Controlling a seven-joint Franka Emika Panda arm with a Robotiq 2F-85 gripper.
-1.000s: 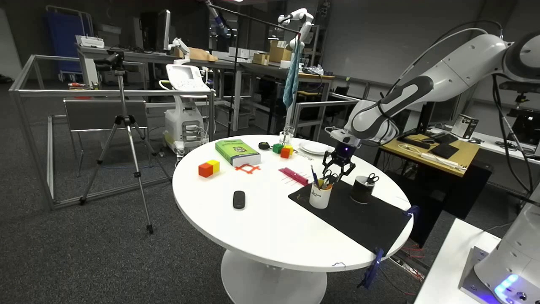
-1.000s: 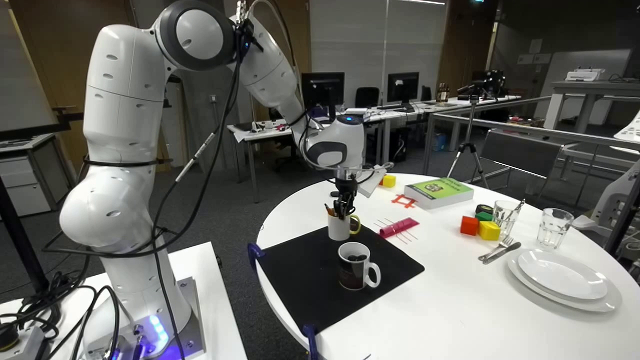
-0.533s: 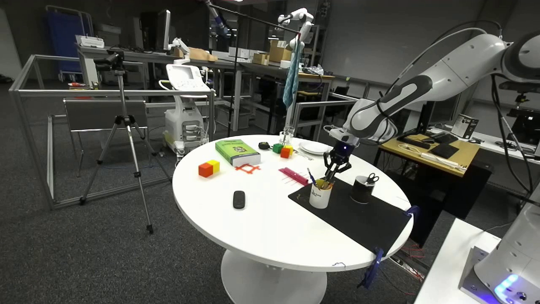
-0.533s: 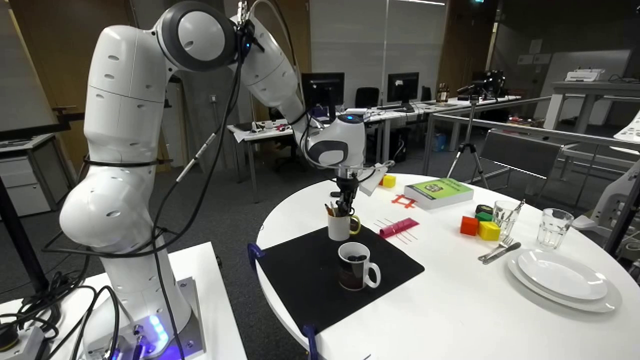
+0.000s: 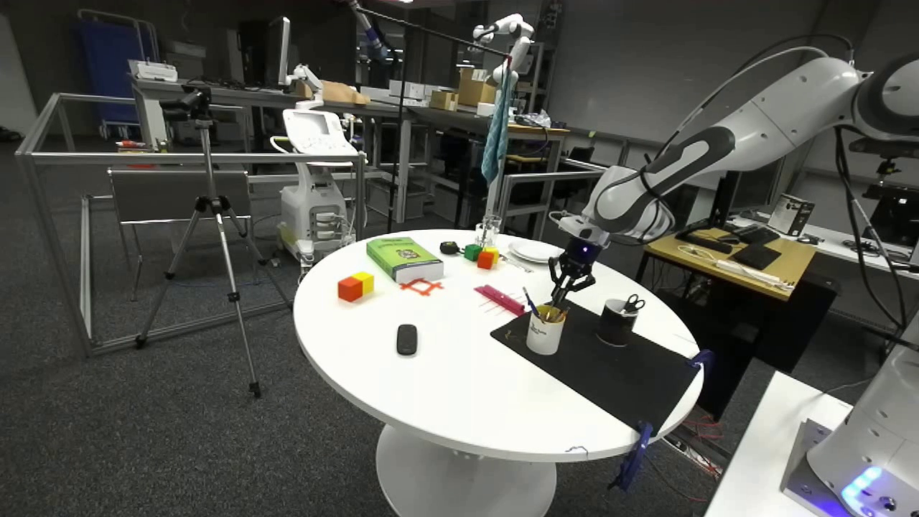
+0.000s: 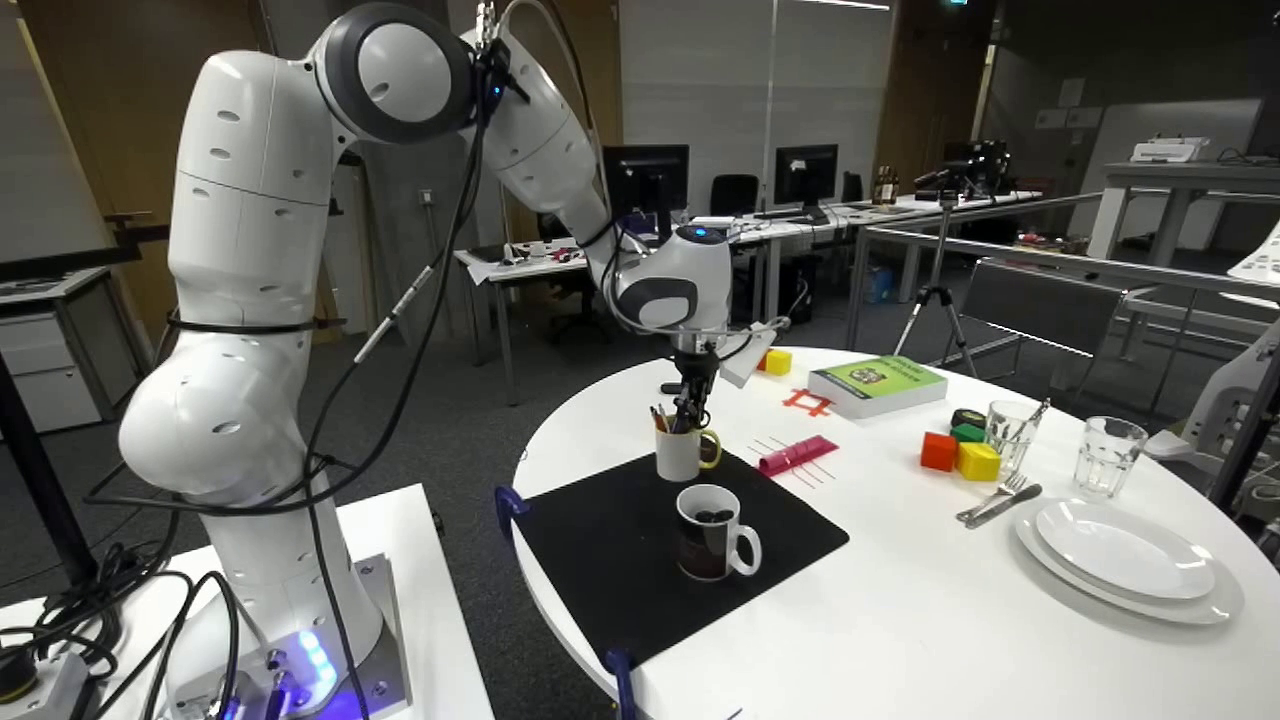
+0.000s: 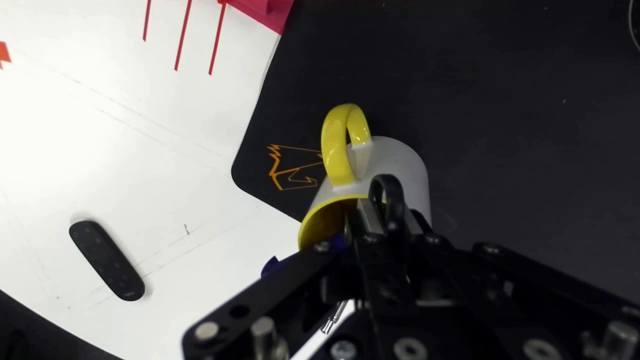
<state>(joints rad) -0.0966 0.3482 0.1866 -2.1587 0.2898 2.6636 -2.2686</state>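
Black loop handle [image 7: 396, 198], clasped by tool [image 7: 392, 220]: remainder out of sight.
White mug [image 7: 396, 159]: interior largely screened by tool in wrist view; lettering [image 5: 539, 332] too small to read in an exterior view.
Black remote [image 7: 106, 260]: key markings indistinct.
Magenta piece [image 7: 267, 11]: cut off at wrist view's top edge.
Dark round object [image 7: 636, 26]: cropped at right edge.

One white-and-yellow china mug [image 7: 406, 167] and one black-and-white china mug [image 6: 702, 550] make two. There are two pairs of black-handled scissors [image 7: 396, 206]. Two red cubes [image 6: 938, 452], two yellow cubes [image 6: 979, 462] and one green cube [image 5: 472, 252] make five. There is one thick green book [image 6: 880, 380], one black mat [image 6: 600, 560], one long black remote [image 5: 407, 339], one metal fork [image 6: 1010, 486] and one metal knife [image 6: 1006, 508]. There are also two round white plates [image 6: 1125, 548], two clear glasses [image 6: 1110, 457] and two blue clamps [image 5: 634, 457].
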